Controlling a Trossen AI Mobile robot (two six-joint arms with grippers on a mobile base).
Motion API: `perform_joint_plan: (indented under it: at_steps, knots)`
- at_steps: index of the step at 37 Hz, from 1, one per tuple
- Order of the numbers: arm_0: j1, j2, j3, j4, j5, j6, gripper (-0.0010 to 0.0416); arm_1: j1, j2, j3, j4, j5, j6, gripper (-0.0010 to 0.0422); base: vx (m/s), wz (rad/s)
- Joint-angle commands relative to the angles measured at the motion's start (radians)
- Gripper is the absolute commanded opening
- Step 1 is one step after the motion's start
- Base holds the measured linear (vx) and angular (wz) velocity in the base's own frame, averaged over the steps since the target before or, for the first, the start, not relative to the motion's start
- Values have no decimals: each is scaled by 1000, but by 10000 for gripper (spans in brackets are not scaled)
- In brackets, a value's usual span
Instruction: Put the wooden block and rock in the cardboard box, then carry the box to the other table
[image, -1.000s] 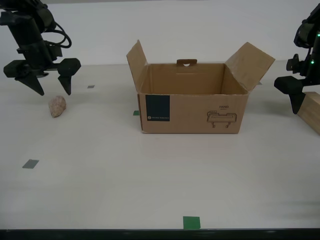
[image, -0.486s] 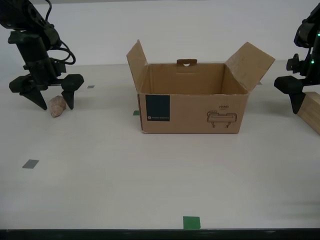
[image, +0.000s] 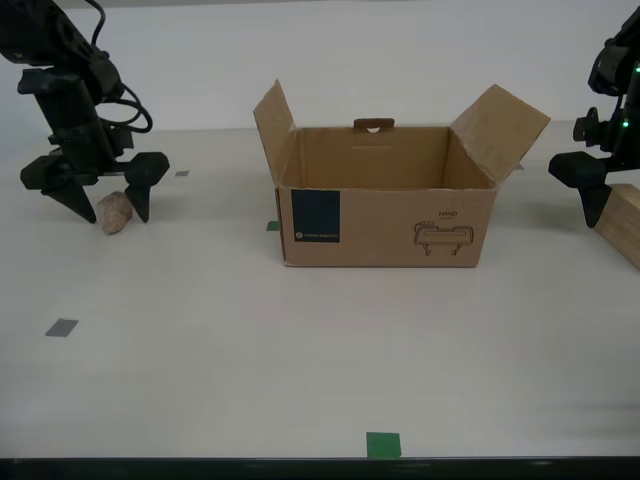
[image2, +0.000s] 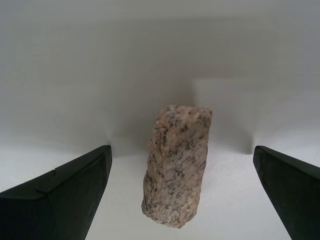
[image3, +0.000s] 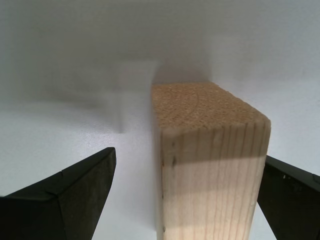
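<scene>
My second gripper (image: 100, 209) is spread around the rock (image: 115, 212). My first gripper (image3: 185, 200) is spread astride the wooden block (image3: 210, 150). The cardboard box (image: 385, 215) front reads "HAND".

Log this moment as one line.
second tool: open around rock | first tool: open astride wooden block | cardboard box: empty

Even, bright, diffuse light fills the exterior view, and the cardboard box (image: 385, 215) throws only a faint shadow on the white table (image: 300, 350). Both wrist views are dimmer and greyish, with soft background. The rock (image2: 177, 167) looks sharp; the wooden block (image3: 212, 160) carries a shadow band, perhaps the gripper's.
</scene>
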Motion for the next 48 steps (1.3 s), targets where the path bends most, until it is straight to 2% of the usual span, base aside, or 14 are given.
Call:
perform_joint_plan:
  at_steps: [1,36,41,48]
  knots:
    - [1,0,0,-1,-4,-2,354,0,3,-1,-1,-1,-2,389,0,0]
    - [5,0,0,-3,-4,0,349,-1,2,-1,-6,-1,-1,389,0,0]
    - [5,0,0,-3,-4,2,330,-1,2,-2,-6,-1,-1,389,0,0]
    - [5,0,0,-2,-4,2,275,-1,2,-2,-6,-1,-2,389,0,0]
